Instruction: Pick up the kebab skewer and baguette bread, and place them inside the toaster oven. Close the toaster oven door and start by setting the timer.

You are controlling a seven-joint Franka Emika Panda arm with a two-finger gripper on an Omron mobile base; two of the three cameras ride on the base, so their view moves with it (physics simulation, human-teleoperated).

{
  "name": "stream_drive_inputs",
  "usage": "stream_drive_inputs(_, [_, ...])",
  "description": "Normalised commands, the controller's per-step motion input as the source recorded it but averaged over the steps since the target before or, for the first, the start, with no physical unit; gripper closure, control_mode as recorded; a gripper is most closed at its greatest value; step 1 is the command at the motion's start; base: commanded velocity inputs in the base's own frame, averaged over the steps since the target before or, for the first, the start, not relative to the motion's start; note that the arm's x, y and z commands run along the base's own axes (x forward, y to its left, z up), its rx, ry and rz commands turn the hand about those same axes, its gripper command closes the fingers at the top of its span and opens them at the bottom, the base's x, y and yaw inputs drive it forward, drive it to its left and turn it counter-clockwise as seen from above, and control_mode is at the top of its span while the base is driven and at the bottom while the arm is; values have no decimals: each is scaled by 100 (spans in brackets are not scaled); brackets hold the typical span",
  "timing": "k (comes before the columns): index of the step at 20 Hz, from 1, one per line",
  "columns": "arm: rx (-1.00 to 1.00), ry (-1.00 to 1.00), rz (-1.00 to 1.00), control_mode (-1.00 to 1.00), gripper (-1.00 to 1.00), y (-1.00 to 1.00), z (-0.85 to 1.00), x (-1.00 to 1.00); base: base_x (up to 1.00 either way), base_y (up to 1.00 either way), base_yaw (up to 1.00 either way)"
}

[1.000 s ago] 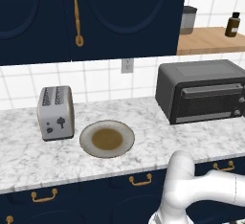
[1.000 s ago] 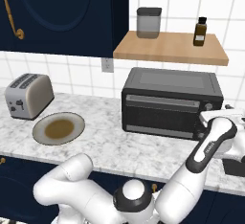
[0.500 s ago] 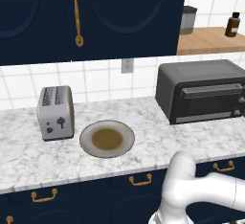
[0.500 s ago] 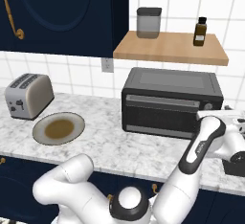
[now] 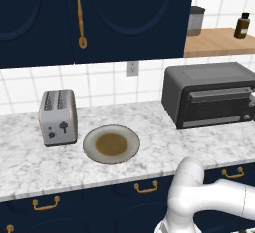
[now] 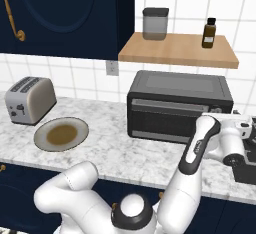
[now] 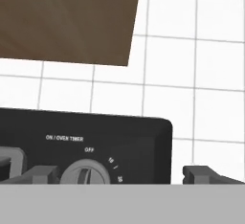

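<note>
The toaster oven point(image 6: 180, 105) point(image 5: 209, 97) stands on the marble counter with its glass door point(image 6: 167, 122) shut. In the hand view its right panel is close ahead, with the timer knob point(image 7: 86, 174) under the words ON / OVEN TIMER. The knob's mark points up, near OFF. My gripper point(image 7: 123, 176) is open, its left fingertip point(image 7: 42, 174) beside the knob and the right one past the oven's edge. In the right base view the white hand hovers at the oven's right front corner. The kebab skewer and baguette bread are out of view.
An empty round plate point(image 5: 111, 144) point(image 6: 61, 134) lies left of the oven, with a silver two-slot toaster point(image 5: 58, 116) beyond it. A wooden shelf point(image 6: 177, 49) above the oven carries a jar point(image 6: 155, 24) and a brown bottle point(image 6: 209, 33). Dark cupboards hang overhead.
The wrist and hand have risen a little and shifted left, closer to the oven's right front corner. The oven, plate and toaster have not moved.
</note>
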Motion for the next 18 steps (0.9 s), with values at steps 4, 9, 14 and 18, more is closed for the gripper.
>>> stream_drive_inputs(4, [0, 0, -10, -100, -100, -31, 0, 14, 0, 0, 0])
stream_drive_inputs(9, [1, 0, -7, -100, -100, -36, 0, 0, 0, 0, 0])
stream_drive_inputs(14, [3, 0, -6, -100, -100, -26, 0, -7, 0, 0, 0])
stream_drive_inputs(18, [1, 0, -9, -100, -100, -2, -3, -3, 0, 0, 0])
